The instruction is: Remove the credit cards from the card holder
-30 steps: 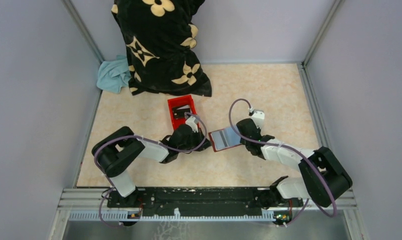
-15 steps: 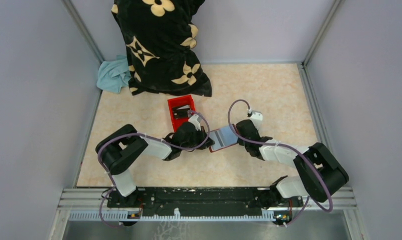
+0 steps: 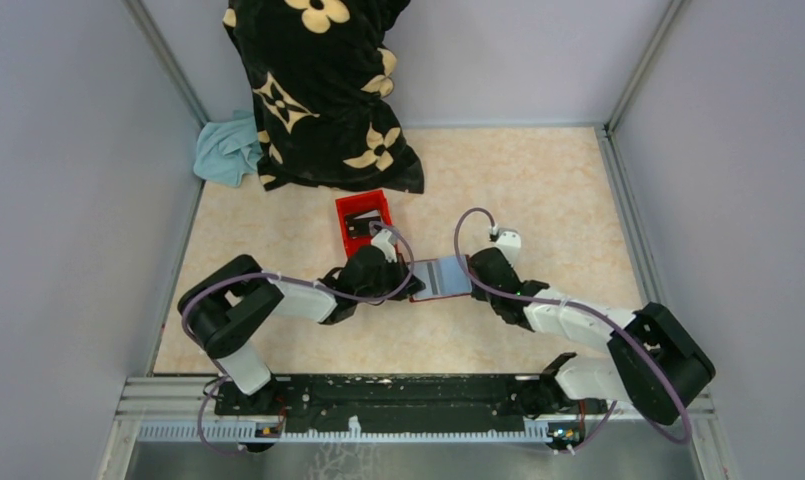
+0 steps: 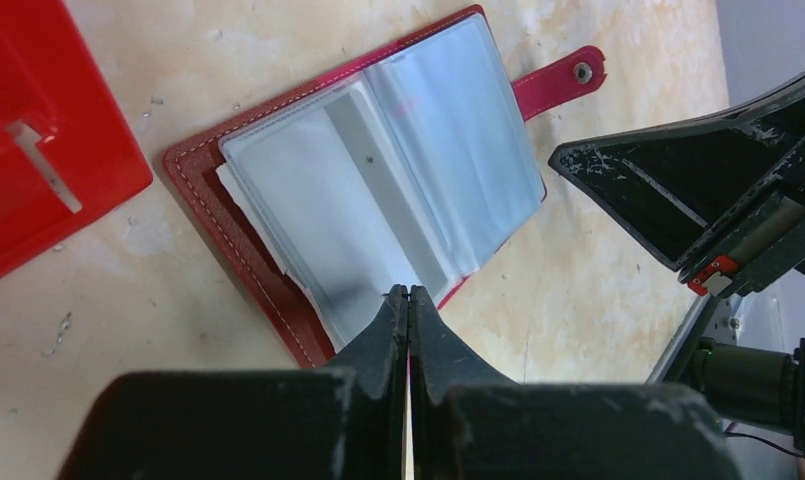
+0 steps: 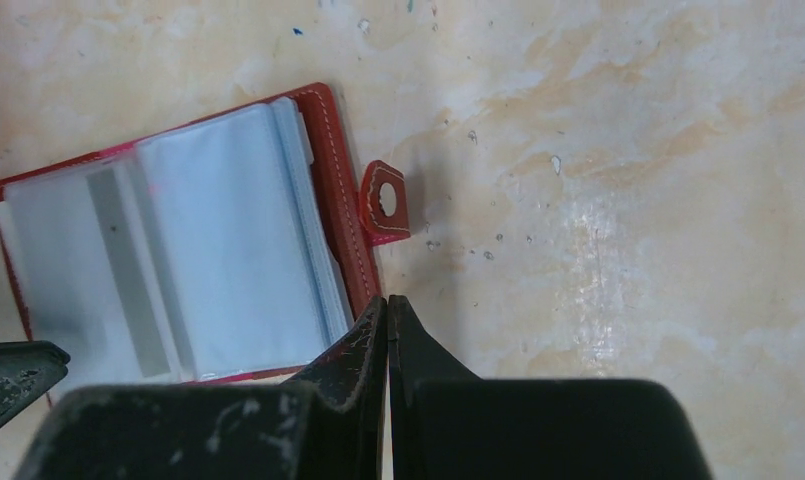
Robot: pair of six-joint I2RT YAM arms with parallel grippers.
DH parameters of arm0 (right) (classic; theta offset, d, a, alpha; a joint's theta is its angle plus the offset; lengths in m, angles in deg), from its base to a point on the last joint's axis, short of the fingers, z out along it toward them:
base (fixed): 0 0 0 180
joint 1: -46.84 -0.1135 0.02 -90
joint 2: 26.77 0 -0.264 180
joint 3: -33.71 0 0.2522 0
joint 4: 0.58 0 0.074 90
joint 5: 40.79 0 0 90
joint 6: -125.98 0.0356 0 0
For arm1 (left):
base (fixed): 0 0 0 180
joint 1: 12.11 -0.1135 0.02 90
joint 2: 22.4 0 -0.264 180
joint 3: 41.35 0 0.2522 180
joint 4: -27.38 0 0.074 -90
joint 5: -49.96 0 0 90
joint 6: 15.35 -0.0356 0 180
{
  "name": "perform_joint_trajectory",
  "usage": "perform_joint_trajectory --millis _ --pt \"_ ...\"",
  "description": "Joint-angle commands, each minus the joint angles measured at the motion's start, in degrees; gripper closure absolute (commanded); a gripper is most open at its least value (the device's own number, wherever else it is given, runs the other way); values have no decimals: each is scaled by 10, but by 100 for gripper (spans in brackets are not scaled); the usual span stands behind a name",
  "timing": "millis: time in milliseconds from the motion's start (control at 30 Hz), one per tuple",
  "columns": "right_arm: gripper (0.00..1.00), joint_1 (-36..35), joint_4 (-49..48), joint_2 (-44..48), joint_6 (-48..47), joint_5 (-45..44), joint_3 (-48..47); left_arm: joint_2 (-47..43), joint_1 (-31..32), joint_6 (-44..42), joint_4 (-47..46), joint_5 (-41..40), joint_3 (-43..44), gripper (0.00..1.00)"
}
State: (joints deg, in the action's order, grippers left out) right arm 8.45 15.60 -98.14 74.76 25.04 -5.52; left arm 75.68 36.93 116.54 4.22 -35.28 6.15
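While the card holder [image 3: 441, 278] lies open near the middle of the worktop [image 3: 538, 190], just beside the red box [image 3: 363, 222], the credit cards [image 4: 278, 190] apparently sit in its sleeves, none extracted, with the left gripper [image 4: 408, 293] and right gripper [image 5: 386, 300] clenched on its opposite edges.

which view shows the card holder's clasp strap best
Left wrist: the clasp strap lies flat beside the open card holder, its snap clear. Right wrist shows it curled upward. Top external: too small to make out.
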Motion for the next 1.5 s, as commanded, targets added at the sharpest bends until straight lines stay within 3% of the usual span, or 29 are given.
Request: perform_joint_trajectory --millis 0,633,900,1467 --pt "100 -7 -14 47 -35 -27 -5 -40 -1 9 -1 -3 -19 100" --pt "100 -8 -55 -68 -93 63 -101 -33 -1 72 -71 0 -84 100" --pt "100 -8 -76 -130 -80 84 -86 -43 -1 65 -52 -28 -95 100" --pt "100 -8 -77 -132 -73 89 -71 -58 -1 44 22 -89 -76 100"
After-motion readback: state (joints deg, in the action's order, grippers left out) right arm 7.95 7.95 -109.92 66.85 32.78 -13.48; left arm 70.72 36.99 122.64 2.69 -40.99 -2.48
